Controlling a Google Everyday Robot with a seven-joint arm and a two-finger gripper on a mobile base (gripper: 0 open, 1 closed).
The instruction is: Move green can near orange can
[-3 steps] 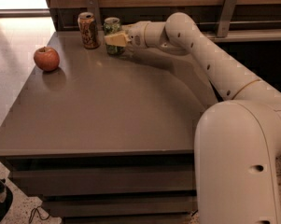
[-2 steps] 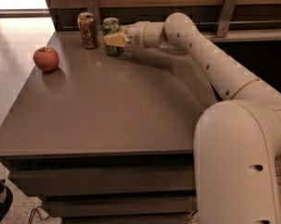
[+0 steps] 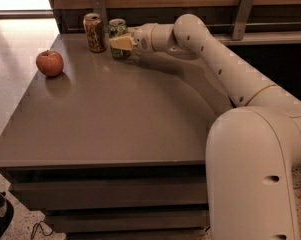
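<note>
Two cans: leafy green metal can (image 3: 118, 34) sitting beside orange-tan metal can (image 3: 94, 32); nrly done.
Claw (image 3: 124, 43): staying put at green; grip can't tell.

One view, set high by the counter (image 3: 115, 129) near right corner, facing down and across to far left corner; mid distance, whole top in frame; gripper (image 3: 121, 42) at far edge, left part

By the far edge of the bench (image 3: 115, 129), near its left corner, the claw (image 3: 123, 43) covered the middle of the green can (image 3: 117, 28) — only top and foot showed. Lettering on the orange can (image 3: 95, 34) was too small to read — the arm (image 3: 250, 149) ran out of view below.
</note>
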